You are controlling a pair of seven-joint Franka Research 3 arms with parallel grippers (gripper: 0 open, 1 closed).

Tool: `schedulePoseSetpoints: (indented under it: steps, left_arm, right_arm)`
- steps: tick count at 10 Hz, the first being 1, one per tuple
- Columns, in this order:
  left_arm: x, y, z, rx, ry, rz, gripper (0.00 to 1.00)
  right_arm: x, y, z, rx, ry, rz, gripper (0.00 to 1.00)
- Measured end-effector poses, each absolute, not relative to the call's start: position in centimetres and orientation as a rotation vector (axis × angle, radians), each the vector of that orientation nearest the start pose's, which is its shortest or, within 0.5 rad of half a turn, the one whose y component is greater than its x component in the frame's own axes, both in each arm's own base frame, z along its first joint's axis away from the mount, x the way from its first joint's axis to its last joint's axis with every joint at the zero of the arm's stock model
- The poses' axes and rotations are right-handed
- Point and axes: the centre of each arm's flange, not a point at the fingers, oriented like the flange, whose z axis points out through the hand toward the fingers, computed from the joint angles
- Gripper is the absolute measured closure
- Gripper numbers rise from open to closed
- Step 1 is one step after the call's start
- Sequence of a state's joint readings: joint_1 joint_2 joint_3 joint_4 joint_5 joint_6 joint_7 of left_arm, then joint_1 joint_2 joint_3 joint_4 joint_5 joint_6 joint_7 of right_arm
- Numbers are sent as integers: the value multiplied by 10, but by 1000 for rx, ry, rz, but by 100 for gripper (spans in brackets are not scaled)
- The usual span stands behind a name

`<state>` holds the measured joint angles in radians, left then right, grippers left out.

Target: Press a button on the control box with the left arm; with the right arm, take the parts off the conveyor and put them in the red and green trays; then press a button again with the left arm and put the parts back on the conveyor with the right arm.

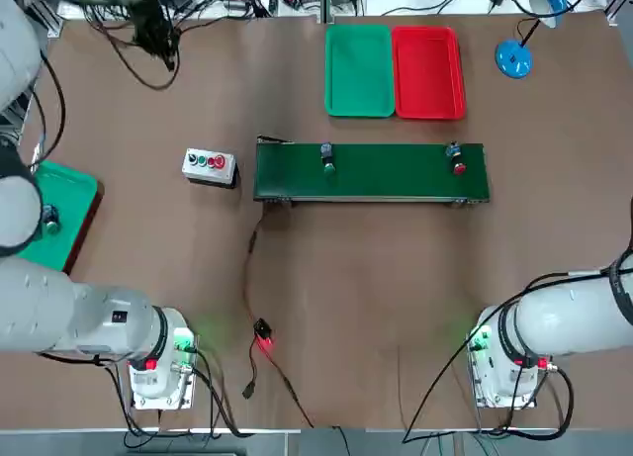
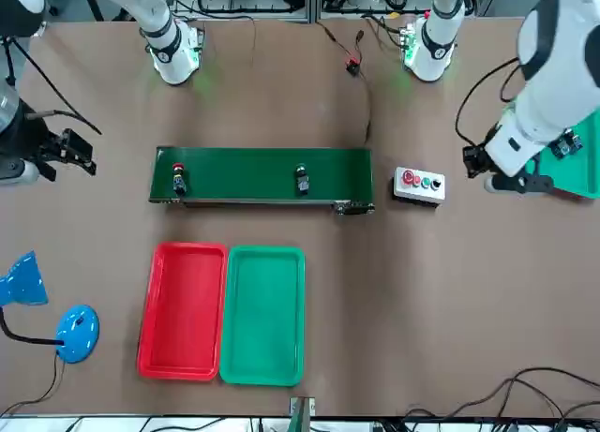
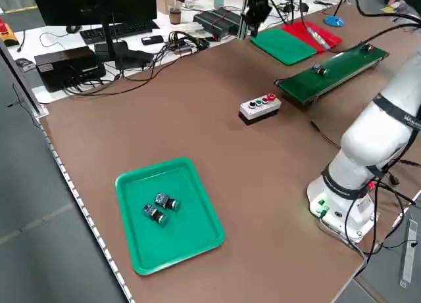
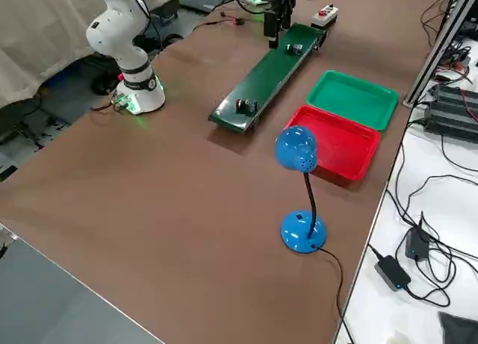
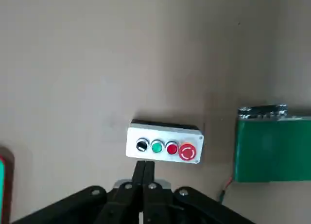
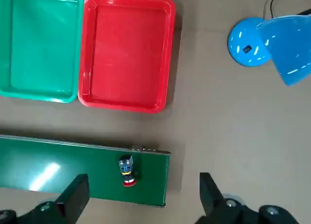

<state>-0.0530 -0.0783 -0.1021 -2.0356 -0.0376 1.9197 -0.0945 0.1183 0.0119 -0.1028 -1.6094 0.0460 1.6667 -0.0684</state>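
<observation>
The grey control box (image 1: 210,165) with black, green and red buttons and a red mushroom button lies just left of the green conveyor (image 1: 371,184). My left gripper (image 5: 144,171) is shut and empty, hanging above the table with its tips just short of the control box (image 5: 164,147); it also shows in the front view (image 2: 476,158). On the belt sit a green-capped part (image 1: 327,158) and a red-capped part (image 1: 456,162). The green tray (image 1: 359,70) and red tray (image 1: 427,70) lie empty beyond the belt. My right gripper (image 6: 141,195) hangs open high over the belt's right end, near the red-capped part (image 6: 127,170).
A blue desk lamp (image 1: 514,58) stands right of the red tray. Another green tray (image 3: 168,214) holding two small parts lies at the table's left edge. A cable with a red-lit plug (image 1: 263,339) runs from the conveyor toward the front edge. Both arm bases stand at the near corners.
</observation>
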Motion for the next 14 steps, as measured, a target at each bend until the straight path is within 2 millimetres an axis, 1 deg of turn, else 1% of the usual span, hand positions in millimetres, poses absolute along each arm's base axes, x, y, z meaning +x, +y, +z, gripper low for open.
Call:
schedulePoseSetpoints:
  steps: [2, 3, 4, 5, 7, 10, 11, 12, 14]
  left_arm:
    - [483, -96, 412, -3148, 117, 52, 99]
    - [468, -99, 382, -3142, 137, 61, 99]
    - [456, -100, 360, -3138, 145, 69, 99]
    - [449, -102, 344, -3136, 158, 75, 99]
    - [445, -110, 321, -3133, 187, 105, 99]
    - [448, -112, 284, -3139, 202, 163, 99]
    - [450, -112, 276, -3141, 211, 168, 99]
    - [450, -112, 271, -3142, 212, 175, 99]
    - [451, -113, 271, -3142, 214, 173, 99]
  right_arm:
    - [558, 9, 621, -3093, -115, -78, 0]
    - [555, 7, 625, -3092, -110, -80, 0]
    - [555, 5, 625, -3092, -106, -80, 0]
    - [555, 5, 625, -3093, -105, -80, 0]
    - [555, 4, 625, -3093, -104, -80, 0]
    - [555, 4, 625, -3093, -104, -79, 0]
    - [555, 4, 625, -3093, -104, -79, 0]
    - [555, 4, 625, -3093, -104, -80, 0]
    - [555, 4, 625, -3093, -104, -80, 0]
